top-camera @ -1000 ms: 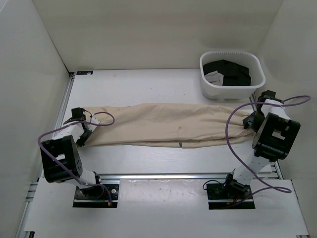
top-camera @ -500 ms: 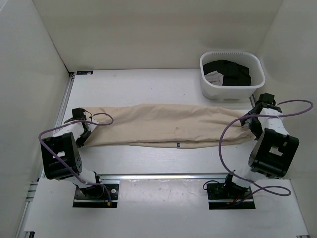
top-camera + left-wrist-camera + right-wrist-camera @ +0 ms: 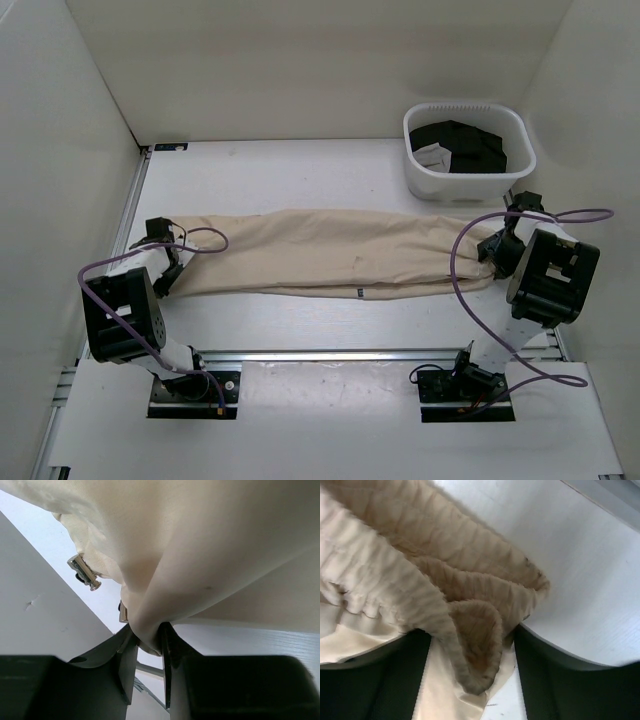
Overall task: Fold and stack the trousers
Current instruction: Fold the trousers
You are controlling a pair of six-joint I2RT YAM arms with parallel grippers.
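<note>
Beige trousers (image 3: pixel 330 252) lie stretched flat across the table, left to right. My left gripper (image 3: pixel 165 262) is at their left end, shut on a fold of the cloth (image 3: pixel 200 545); the fold is pinched between the fingers (image 3: pixel 149 640), with a metal clasp (image 3: pixel 84 572) beside it. My right gripper (image 3: pixel 497 248) is at the right end. Its jaws (image 3: pixel 472 665) stand wide apart around the ribbed, gathered edge (image 3: pixel 470 625), which hangs loosely between them without being squeezed.
A white basket (image 3: pixel 415 165) holding black folded clothes (image 3: pixel 465 145) stands at the back right, just behind the right gripper. White walls close in the table on the left, right and back. A purple cable (image 3: pixel 462 270) loops over the trousers' right end.
My right arm was already at the trousers' right end half a second ago and has since moved only a little left and down. The left arm and the trousers have barely moved.
</note>
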